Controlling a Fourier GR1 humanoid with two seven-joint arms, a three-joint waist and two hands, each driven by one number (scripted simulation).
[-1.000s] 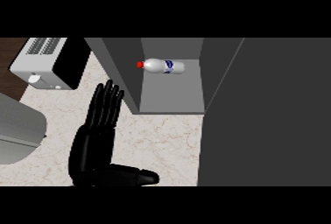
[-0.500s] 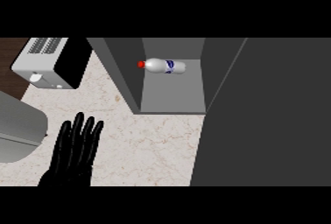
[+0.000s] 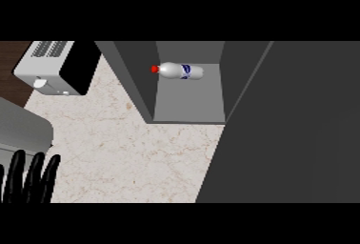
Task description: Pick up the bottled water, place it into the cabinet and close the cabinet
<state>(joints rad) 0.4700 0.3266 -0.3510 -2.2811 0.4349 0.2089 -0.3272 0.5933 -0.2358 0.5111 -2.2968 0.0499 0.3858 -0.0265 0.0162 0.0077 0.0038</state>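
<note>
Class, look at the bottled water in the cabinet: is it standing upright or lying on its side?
On its side. The bottled water lies across the cabinet floor, red cap pointing left.

No text, brand, number or sign can be read anywhere in the head view. The clear plastic water bottle with a red cap (image 3: pixel 180 71), lying on its side inside the open grey cabinet (image 3: pixel 188 102), carries a white label with a dark blue band, but whatever is printed there is too small to make out. The white and black toaster (image 3: pixel 57 67) on the pale marbled worktop (image 3: pixel 134 157) shows small round controls on its white face, and no lettering or marks can be told on them.
</note>
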